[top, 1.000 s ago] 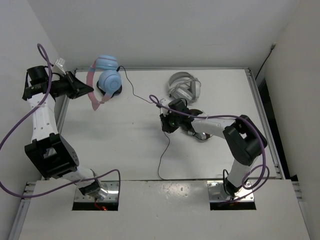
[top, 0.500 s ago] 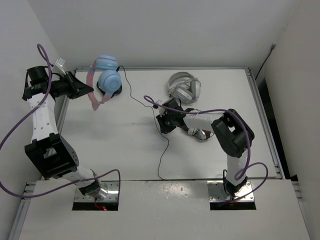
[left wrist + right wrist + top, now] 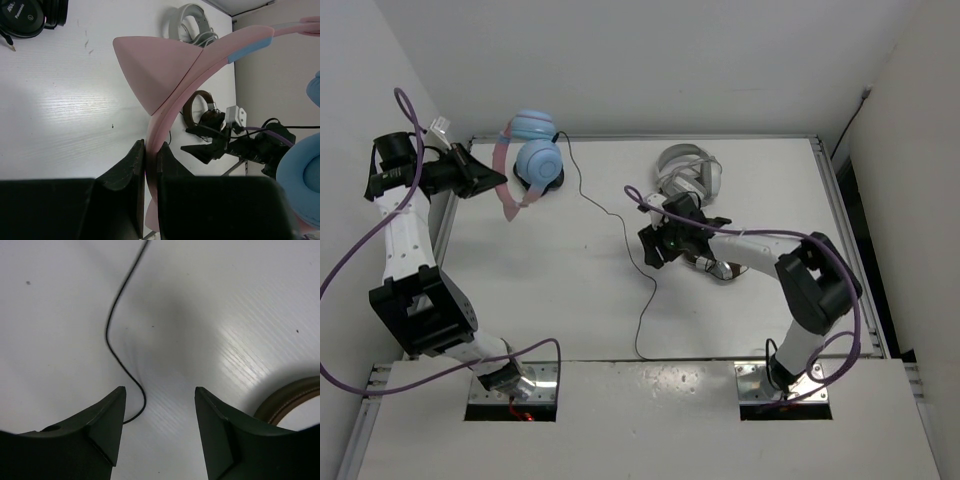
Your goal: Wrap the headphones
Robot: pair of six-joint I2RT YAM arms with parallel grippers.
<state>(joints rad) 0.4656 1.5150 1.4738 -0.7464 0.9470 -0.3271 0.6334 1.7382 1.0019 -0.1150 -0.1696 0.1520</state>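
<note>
Only close-up: cable (image 3: pixel 106 330) between right jaws

The black headphones' ear cup (image 3: pixel 22 17) reads "Panasonic".

- A grey-white pair of headphones (image 3: pixel 688 172) lies toward the far edge of the surface (image 3: pixel 520 285), its band folded over the cups.
- A brown pair (image 3: pixel 193 107) sits just in front of the grey one, partly hidden from above; its curved rim (image 3: pixel 294 396) shows in the right wrist view.
- A small black pair (image 3: pixel 24 16) lies flat, with a loose jack plug (image 3: pixel 9 44) just beside it.
- The surface is white and faintly grained, with plain white walls (image 3: pixel 670 60) around it.
</note>
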